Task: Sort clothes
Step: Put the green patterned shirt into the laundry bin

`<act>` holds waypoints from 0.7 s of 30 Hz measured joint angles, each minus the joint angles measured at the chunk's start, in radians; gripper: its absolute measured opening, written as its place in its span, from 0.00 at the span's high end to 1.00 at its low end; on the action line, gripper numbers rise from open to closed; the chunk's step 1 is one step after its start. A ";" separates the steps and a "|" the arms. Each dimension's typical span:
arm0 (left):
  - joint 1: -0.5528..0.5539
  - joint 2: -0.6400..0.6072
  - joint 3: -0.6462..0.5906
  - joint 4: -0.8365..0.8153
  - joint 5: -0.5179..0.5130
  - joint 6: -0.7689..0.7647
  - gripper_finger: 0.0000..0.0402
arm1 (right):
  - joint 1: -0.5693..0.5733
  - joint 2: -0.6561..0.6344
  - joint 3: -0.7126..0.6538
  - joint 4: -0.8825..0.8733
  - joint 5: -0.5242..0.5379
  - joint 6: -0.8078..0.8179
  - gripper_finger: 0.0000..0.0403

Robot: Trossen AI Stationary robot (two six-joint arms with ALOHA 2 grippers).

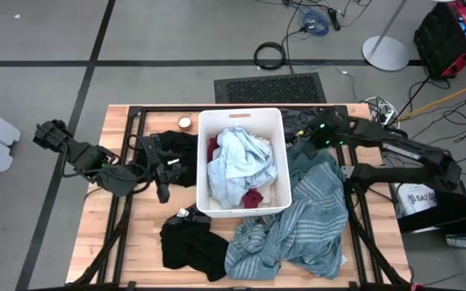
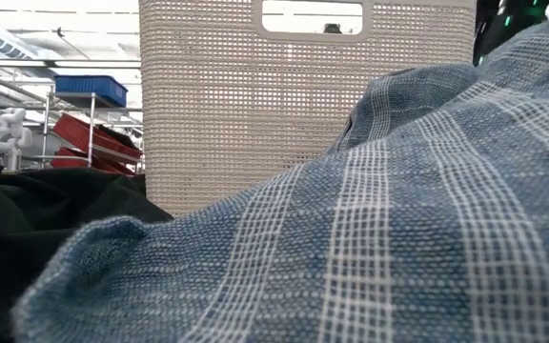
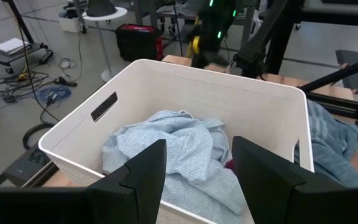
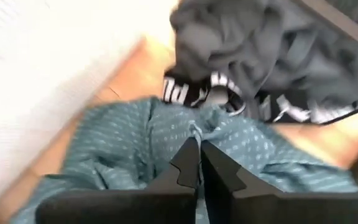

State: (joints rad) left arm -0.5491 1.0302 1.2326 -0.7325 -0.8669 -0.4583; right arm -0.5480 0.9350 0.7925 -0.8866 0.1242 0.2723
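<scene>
A white bin (image 1: 203, 174) stands mid-table and holds a light blue garment (image 1: 237, 166), also in the left wrist view (image 3: 173, 143), and a small magenta piece (image 1: 252, 198). A large teal-grey striped garment (image 1: 306, 218) lies on the table right of the bin. One black garment (image 1: 191, 246) lies at the near left and another (image 1: 180, 149) lies left of the bin. A dark grey garment (image 4: 253, 43) and a black-and-white patterned band (image 4: 229, 93) lie beyond the teal cloth. My left gripper (image 3: 197, 155) is open and empty left of the bin. My right gripper (image 4: 199, 146) is shut at the teal cloth's far end. My right gripper has its shut fingertips on the teal cloth's far end (image 4: 196, 129), beside the bin's right wall. The fingers slant down from above. Folds of the cloth run together at the tips, as in a pinch. The rest of the cloth lies slack on the table.
A small round object (image 1: 185, 123) sits on the table left of the bin's far corner. Black frame rails (image 1: 128, 162) run along the table's sides. In the low view the striped garment (image 2: 398, 210) fills the foreground before the bin (image 2: 255, 114).
</scene>
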 joint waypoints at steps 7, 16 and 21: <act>0.000 0.000 0.000 -0.001 0.000 0.027 0.52 | 0.000 -0.146 0.247 -0.144 -0.002 -0.031 1.00; 0.000 0.002 0.000 0.031 0.000 0.055 0.52 | 0.000 -0.262 0.421 -0.137 -0.165 -0.014 1.00; 0.000 0.011 0.001 0.076 0.001 0.090 0.52 | 0.000 -0.309 0.446 -0.134 -0.253 0.026 1.00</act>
State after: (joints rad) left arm -0.5491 1.0416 1.2331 -0.6564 -0.8661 -0.3684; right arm -0.5480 0.6262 1.2388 -1.0209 -0.1285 0.2982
